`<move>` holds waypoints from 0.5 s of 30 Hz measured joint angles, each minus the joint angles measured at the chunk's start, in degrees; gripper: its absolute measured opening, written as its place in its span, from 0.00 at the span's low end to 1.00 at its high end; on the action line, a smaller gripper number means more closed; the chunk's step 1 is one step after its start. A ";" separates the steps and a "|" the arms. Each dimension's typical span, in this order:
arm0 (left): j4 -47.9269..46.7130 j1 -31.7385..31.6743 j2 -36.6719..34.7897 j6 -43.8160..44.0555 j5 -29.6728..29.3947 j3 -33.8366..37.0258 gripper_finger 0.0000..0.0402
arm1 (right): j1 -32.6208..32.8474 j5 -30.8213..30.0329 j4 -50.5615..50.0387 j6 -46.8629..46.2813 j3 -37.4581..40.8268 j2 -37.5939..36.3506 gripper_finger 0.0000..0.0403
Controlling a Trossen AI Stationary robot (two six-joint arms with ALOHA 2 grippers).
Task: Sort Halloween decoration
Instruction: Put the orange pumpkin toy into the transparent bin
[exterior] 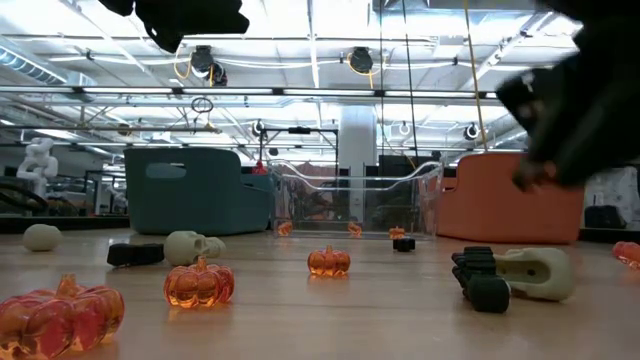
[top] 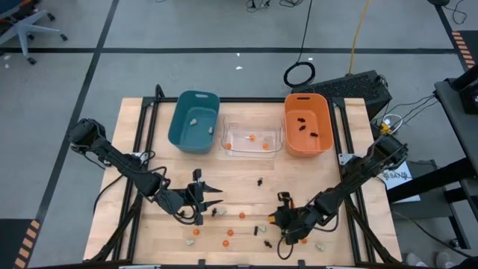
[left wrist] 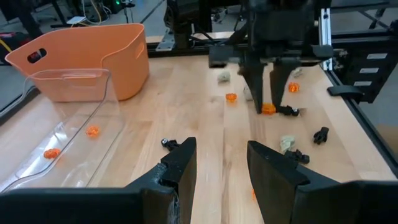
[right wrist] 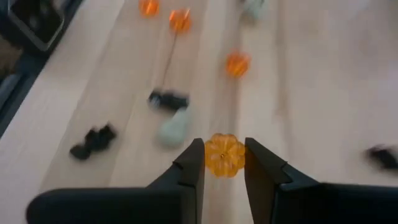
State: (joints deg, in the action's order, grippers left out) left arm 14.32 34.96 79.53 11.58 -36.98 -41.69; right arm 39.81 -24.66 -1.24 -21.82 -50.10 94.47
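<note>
Small orange pumpkins (top: pixel 241 215), black spiders (top: pixel 259 181) and pale lumps (top: pixel 320 246) lie scattered on the near half of the wooden table. My right gripper (right wrist: pixel 224 163) is at the near right, shut on one orange pumpkin (right wrist: pixel 224 154); it also shows in the left wrist view (left wrist: pixel 268 99). At the near left my left gripper (left wrist: pixel 221 165) hovers open above the table with nothing between its fingers. The teal bin (top: pixel 194 123) holds pale lumps, the clear bin (top: pixel 252 138) orange pumpkins, the orange bin (top: pixel 308 123) black spiders. My right gripper pinches the orange pumpkin by its two opposite sides (right wrist: pixel 210 155) between the free ends of its two fingers. The fingers slant down from the table's right side. The pumpkin (left wrist: pixel 268 109) is held just above the board, over bare wood.
The three bins stand in a row along the far edge. A pale lump with a black spider (right wrist: pixel 171 115) lies just ahead of the right gripper. More pumpkins (exterior: pixel 199 284) lie along the near edge. Bare wood (top: pixel 224 175) lies between the bins and the trinkets.
</note>
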 joint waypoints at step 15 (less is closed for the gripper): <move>0.27 0.00 0.00 -0.16 -0.06 0.00 0.35 | -2.52 -9.78 24.03 25.52 -0.09 -6.04 0.15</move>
State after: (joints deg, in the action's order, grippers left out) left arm 14.59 34.96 79.53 11.42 -37.04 -41.69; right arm 37.30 -34.44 22.79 3.70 -50.19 88.44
